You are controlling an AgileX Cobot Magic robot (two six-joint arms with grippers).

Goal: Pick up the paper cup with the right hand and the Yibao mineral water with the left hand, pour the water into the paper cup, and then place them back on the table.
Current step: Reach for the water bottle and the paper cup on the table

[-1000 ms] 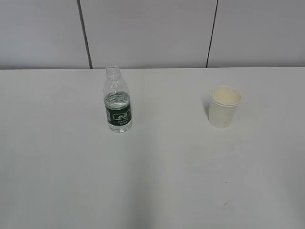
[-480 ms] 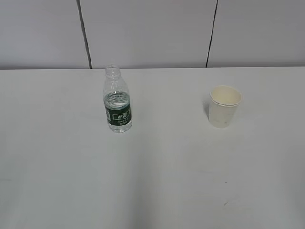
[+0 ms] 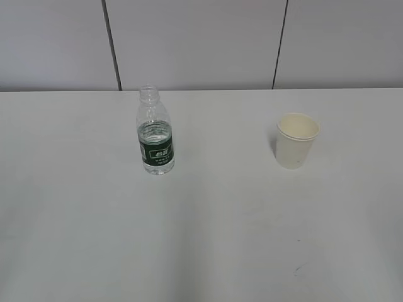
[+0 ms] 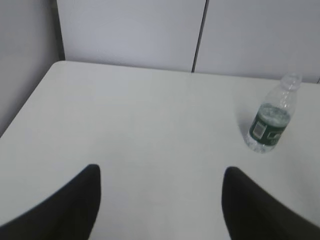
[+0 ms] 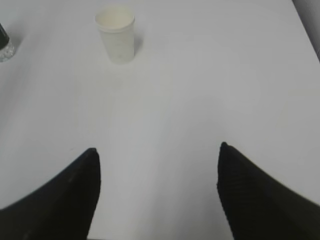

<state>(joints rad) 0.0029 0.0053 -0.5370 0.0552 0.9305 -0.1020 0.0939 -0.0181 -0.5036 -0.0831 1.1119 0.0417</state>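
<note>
Plastic and paper stand apart on the smooth white counter (image 3: pixel 201 239) in the exterior view. The Yibao mineral water (image 3: pixel 155 132) is upright left of the middle: a small clear bottle with rounded shoulders, a ribbed capless neck and a dark green label with white lettering wrapped round its lower half, water showing at the top of the label. The paper cup (image 3: pixel 296 140) stands upright well to its right, cream-white, tapered toward the base, with a rolled rim and a plain matte wall. Pale wall panels split by thin dark seams rise behind the counter. Neither arm shows here.

From the left wrist view, the left claw (image 4: pixel 160 200) hovers over bare counter, its two blunt black fingers (image 4: pixel 65 210) spread wide with nothing between them. The bottle stands at the far right, well apart from the claw.

From the right wrist view, the right claw (image 5: pixel 157 192) is likewise spread wide and empty, its matte black fingers (image 5: pixel 260 200) framing bare counter. The cup stands far ahead, toward the upper left, and the bottle's base peeks in at the left edge.
</note>
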